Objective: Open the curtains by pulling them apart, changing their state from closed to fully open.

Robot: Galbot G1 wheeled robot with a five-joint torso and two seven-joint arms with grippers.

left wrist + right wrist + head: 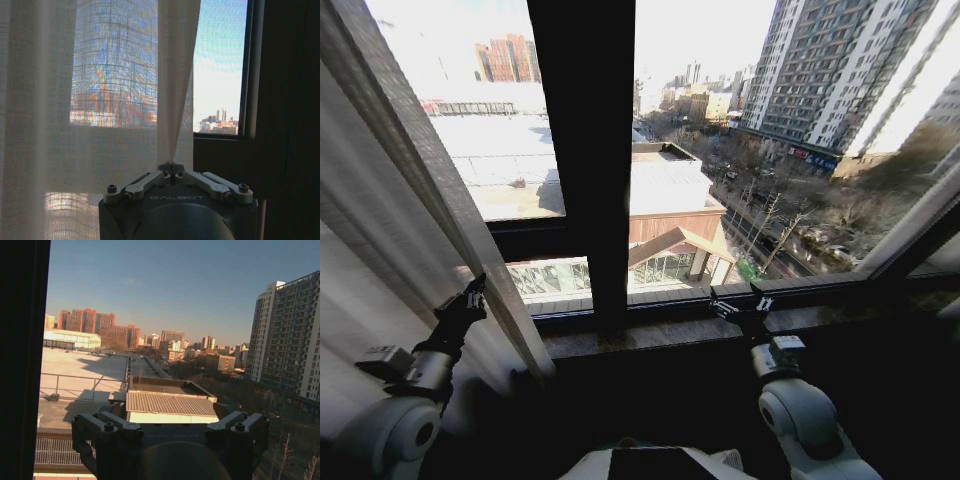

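At the lower left of the head view, the left gripper [472, 292] is raised against the edge of the curtains [390, 230]. In the left wrist view its fingers [171, 167] are seen drawn together, tips meeting at the curtains' [115, 100] hem; whether fabric is pinched cannot be told. At lower centre-right, the right gripper [742, 305] is held spread wide with nothing between its fingers, near the window sill [650, 335]. Beyond, the dark window frame [585, 150] and city buildings [840, 70] are seen.
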